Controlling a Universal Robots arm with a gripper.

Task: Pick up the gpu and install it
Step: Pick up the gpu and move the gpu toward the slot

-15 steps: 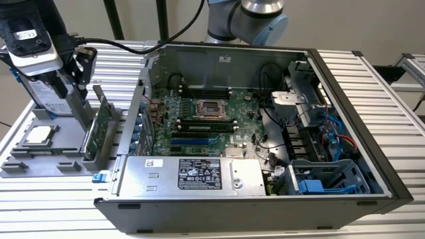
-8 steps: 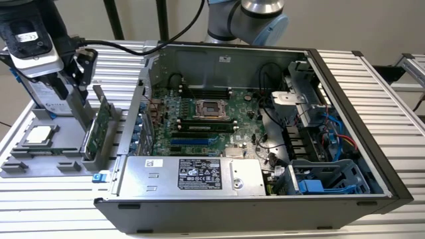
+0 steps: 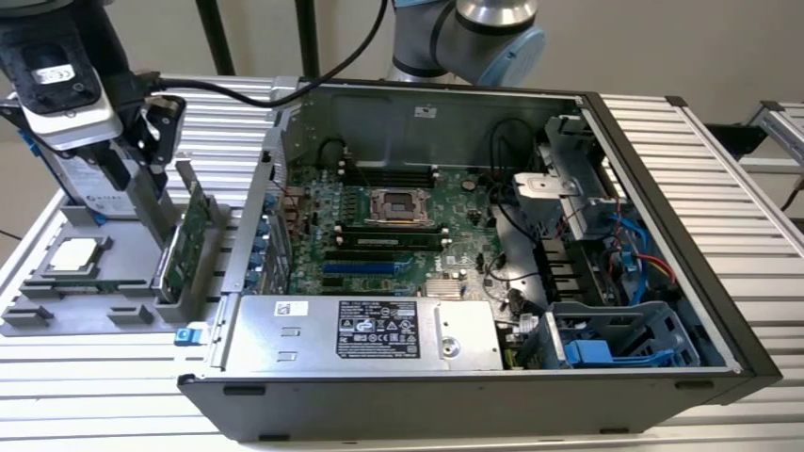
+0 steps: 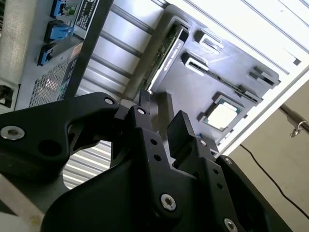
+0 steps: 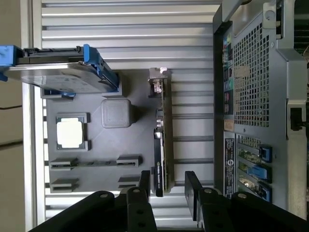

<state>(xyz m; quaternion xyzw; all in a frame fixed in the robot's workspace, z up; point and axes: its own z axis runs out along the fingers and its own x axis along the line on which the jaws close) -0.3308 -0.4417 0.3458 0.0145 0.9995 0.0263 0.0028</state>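
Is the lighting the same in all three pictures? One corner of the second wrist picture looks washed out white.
No. In the second wrist view, glare whitens the slatted table beyond the grey tray, and the open gripper looks near-black. In the first wrist view, light falls evenly on the gpu. In the exterior view, the computer case has a softly shaded interior.

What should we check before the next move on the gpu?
1. Gripper open: ok, fingers apart in both wrist views.
2. gpu upright in tray: ok.
3. gpu lined up between fingers: ok in the first wrist view, though nearer one finger.
4. gpu gripped: not ok, no contact yet.
5. Case open, board exposed: ok.
6. Clear path into case: cannot tell.
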